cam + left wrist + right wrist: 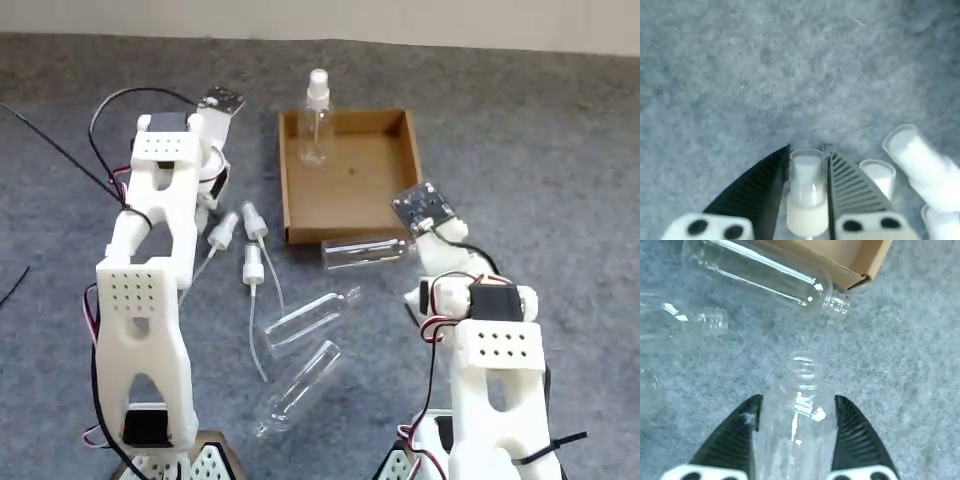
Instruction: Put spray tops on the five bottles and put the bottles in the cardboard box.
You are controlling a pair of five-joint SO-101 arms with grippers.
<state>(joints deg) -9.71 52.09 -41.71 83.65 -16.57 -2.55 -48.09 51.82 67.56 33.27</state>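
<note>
My left gripper (807,152) is shut on a white spray top (806,200), low over the grey carpet beside the loose tops. My right gripper (797,402) is shut on a clear bottle (800,385) with an open neck, near the box's front right corner. Another uncapped bottle (760,275) lies against that corner of the cardboard box (395,205). Two more bare bottles (310,318) (297,388) lie on the carpet between the arms. One bottle with a spray top (317,115) stands at the back left of the box.
Three loose spray tops (222,230) (254,222) (254,265) with long dip tubes lie left of the box, next to the left arm. All of them show beside my left gripper (877,175) (920,160). Black cables trail at the far left.
</note>
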